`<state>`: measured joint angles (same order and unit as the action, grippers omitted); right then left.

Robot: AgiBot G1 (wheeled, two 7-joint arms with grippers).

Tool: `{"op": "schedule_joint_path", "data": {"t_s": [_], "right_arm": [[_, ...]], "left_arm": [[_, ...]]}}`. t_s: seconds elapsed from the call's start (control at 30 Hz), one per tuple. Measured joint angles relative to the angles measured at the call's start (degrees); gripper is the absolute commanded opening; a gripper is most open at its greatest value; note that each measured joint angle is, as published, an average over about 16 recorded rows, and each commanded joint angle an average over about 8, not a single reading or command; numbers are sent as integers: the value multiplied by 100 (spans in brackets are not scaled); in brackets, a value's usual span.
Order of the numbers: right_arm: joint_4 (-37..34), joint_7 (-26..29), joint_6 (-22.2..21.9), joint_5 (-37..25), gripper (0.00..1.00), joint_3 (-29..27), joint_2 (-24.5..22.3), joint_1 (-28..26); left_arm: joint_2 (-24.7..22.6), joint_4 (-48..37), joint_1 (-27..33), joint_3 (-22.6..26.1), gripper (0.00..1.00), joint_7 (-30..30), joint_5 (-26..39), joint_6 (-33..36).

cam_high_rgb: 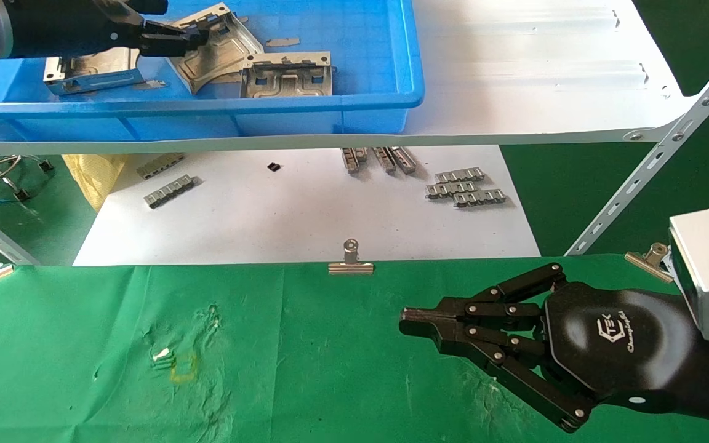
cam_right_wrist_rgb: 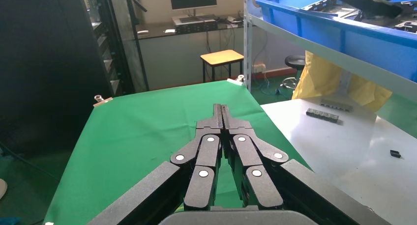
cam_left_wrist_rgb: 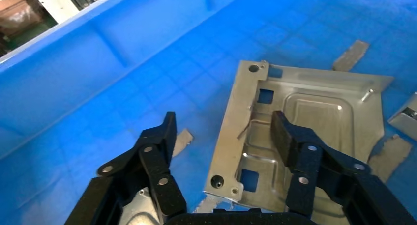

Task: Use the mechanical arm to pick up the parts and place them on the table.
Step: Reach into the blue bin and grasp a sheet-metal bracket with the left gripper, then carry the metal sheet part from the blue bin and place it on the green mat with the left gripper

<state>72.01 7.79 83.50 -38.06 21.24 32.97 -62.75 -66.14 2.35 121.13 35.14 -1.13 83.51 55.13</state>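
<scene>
My left black linkage gripper [cam_left_wrist_rgb: 221,131], jaws spread, straddles a square silver stamped bracket [cam_left_wrist_rgb: 305,131] in the blue plastic bin [cam_high_rgb: 354,104]; right black gripper [cam_high_rgb: 413,320], jaws pressed together, hovers over the green cloth surface [cam_high_rgb: 299,369].

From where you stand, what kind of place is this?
Probably a workshop or factory bench set up for parts handling: a blue bin of stamped metal brackets on a slotted steel shelf, and a clipped green cloth table below.

Three square silver stamped sheet-metal brackets [cam_high_rgb: 287,77] are lying in the blue plastic bin [cam_high_rgb: 385,80] on the far-left shelf. Small grey ridged strips [cam_high_rgb: 465,186] are lying on the white board [cam_high_rgb: 305,215] below, behind the near green cloth-covered worktop [cam_high_rgb: 299,369].
</scene>
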Motion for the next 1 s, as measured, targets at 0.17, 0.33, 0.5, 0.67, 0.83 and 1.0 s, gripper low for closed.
{"op": "schedule_joint_path", "data": {"t_s": [0.17,0.33,0.5,0.67,0.83,1.0], "right_arm": [[0,0,0,0,0,0,0,0],[0,0,0,0,17,0,0,0],[0,0,0,0,80,1,0,0],[0,0,0,0,100,1,0,0],[0,0,0,1,100,1,0,0],[0,-1,0,1,100,1,0,0]], "left_arm": [[-20,-83,2,-12,0,42,-15,-80],[-29,-145,-4,-31,0,47,-42,-84],[-19,-174,-10,-78,0,46,-109,-32],[34,-149,7,-174,0,73,-249,136],[148,-59,64,-318,0,164,-461,524],[334,112,148,-444,0,378,-661,1260]]}}
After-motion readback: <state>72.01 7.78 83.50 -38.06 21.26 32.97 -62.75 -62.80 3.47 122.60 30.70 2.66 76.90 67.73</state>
